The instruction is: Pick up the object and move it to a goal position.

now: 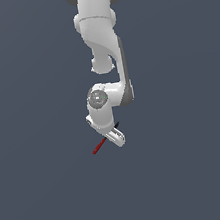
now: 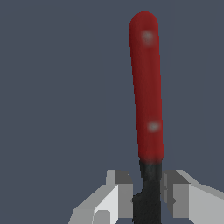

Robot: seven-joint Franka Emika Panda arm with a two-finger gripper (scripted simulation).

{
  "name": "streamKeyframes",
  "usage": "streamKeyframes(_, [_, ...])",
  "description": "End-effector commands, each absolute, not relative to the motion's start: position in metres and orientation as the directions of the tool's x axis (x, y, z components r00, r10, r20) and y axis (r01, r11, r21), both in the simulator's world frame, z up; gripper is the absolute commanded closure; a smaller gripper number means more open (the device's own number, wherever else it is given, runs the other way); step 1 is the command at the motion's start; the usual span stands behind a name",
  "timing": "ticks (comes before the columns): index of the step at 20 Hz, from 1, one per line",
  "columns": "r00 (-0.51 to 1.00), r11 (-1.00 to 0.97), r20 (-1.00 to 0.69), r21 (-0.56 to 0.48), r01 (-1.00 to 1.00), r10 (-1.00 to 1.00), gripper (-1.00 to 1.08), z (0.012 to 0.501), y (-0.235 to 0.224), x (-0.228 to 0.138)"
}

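The tool (image 2: 146, 197) grips the stick (image 2: 147, 96) at its black half — fingers (image 2: 120, 197) pressed on either side — with the red half jutting out.

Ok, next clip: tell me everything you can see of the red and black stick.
The thin red and black stick has a rounded red end, a black part that steps out wider, and a glossy, plastic-like look: a longer visible red half and a black half. The white pincer has its fingers on either side of the black part, just below the colour join, apparently clamping it. In the exterior view the stick is tilted, red end pointing down toward that view's left, black tip poking out above the pincer. Whether it rests on the surface cannot be told.
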State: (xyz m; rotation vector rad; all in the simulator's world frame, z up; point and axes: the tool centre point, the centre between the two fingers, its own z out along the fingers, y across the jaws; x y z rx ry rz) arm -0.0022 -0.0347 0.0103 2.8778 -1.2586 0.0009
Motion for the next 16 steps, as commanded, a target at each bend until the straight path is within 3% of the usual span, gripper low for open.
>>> streamKeyframes(1, [0.679,-0.679,0.001,0.0,-0.734,-0.734,1.08,0.013,-0.034,-0.003])
streamKeyframes(16, [0.679,-0.679,-0.001,-0.001,-0.734,-0.734,1.08,0.092,-0.012,-0.028])
